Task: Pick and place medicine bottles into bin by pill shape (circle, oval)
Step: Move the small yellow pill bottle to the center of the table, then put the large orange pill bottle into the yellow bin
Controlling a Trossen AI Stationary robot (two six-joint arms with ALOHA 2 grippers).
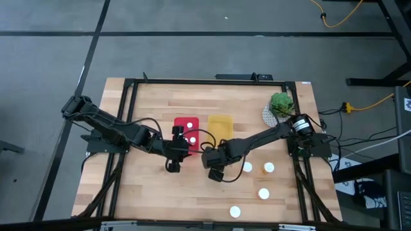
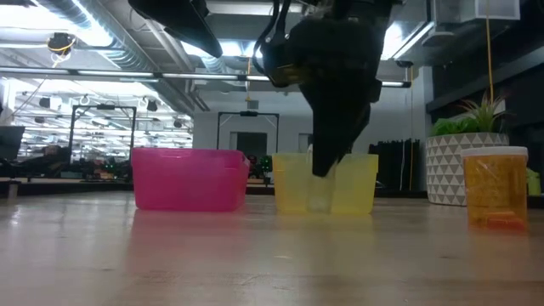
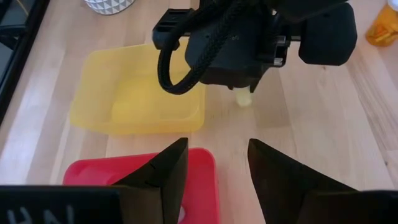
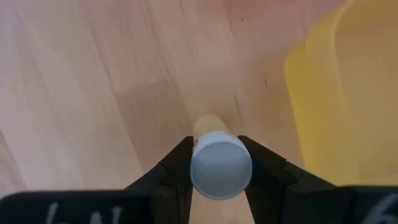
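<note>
My right gripper [image 4: 221, 171] is shut on a small pale bottle with a white cap [image 4: 221, 167], just on the near side of the yellow bin [image 1: 220, 126]. In the left wrist view the bottle [image 3: 244, 98] shows below that gripper. My left gripper [image 3: 217, 168] is open and empty at the near right corner of the red bin [image 1: 187, 133], which holds two white-capped bottles [image 1: 191, 140]. Several more bottles stand on the table at the near right [image 1: 263, 193]. One of them, with an orange body, shows in the low view [image 2: 495, 187]. My right gripper pinches the bottle by its white cap [image 4: 198, 163] between the two fingers, one on each side. The fingers come from above and point down. The bottle hangs upright below them. I cannot tell whether its base is clear of the table.
A potted green plant [image 1: 280, 104] in a patterned white pot [image 2: 450, 166] stands at the far right. The two arms are close together in the table's middle [image 1: 192, 154]. A black frame [image 1: 128, 128] runs round the table's edges.
</note>
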